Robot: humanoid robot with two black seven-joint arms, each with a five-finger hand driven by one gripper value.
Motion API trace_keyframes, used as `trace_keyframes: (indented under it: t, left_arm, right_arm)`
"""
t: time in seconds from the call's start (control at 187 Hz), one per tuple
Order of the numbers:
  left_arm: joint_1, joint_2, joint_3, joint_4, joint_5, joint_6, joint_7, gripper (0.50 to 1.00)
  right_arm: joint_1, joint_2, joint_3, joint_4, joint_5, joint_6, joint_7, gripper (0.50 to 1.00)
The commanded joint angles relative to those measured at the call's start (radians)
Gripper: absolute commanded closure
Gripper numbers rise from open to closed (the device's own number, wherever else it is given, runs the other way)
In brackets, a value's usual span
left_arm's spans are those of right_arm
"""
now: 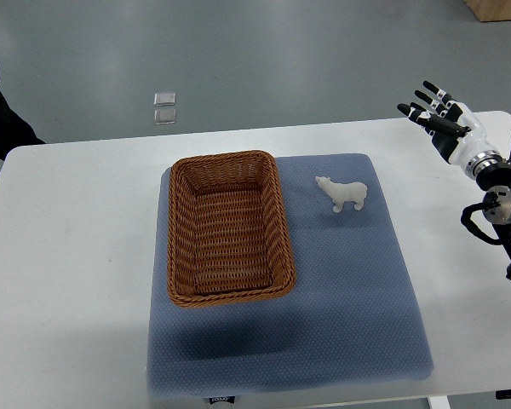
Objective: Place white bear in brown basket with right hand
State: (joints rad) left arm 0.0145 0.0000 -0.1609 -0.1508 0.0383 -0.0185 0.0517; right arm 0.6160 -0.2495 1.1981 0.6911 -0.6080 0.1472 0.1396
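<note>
Right hand point(444, 122) fingers point(427, 88) spread, empty

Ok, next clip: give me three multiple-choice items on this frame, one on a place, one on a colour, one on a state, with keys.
1. Where is the small white bear figurine?
A. inside the basket
B. on the blue mat, right of the basket
C. in the hand

2. What colour is the woven wicker basket?
A. brown
B. green
C. white

3. The right robot hand is:
A. gripping the bear
B. inside the basket
C. open, holding nothing

Key: B, it stands on the blue mat; A, brown weave; C, fingers spread over the table edge.
</note>
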Motion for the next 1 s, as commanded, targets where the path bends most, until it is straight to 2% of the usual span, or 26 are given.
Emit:
trace_keyframes:
  t: [0.0,0.993]
  left_arm:
    - [0.005,0.000,0.001,-0.006,0.002,0.000,0.000,0.500]
    - [-0.004,0.000,0.001,-0.001,-0.002,0.003,0.007,0.500]
  right_arm:
    - [-0.001,-0.001,0.000,0.001,0.001,0.002,0.000,0.579]
    - [-0.002,-0.014,-0.014,-0.001,-0.003,0.015,0.011,0.579]
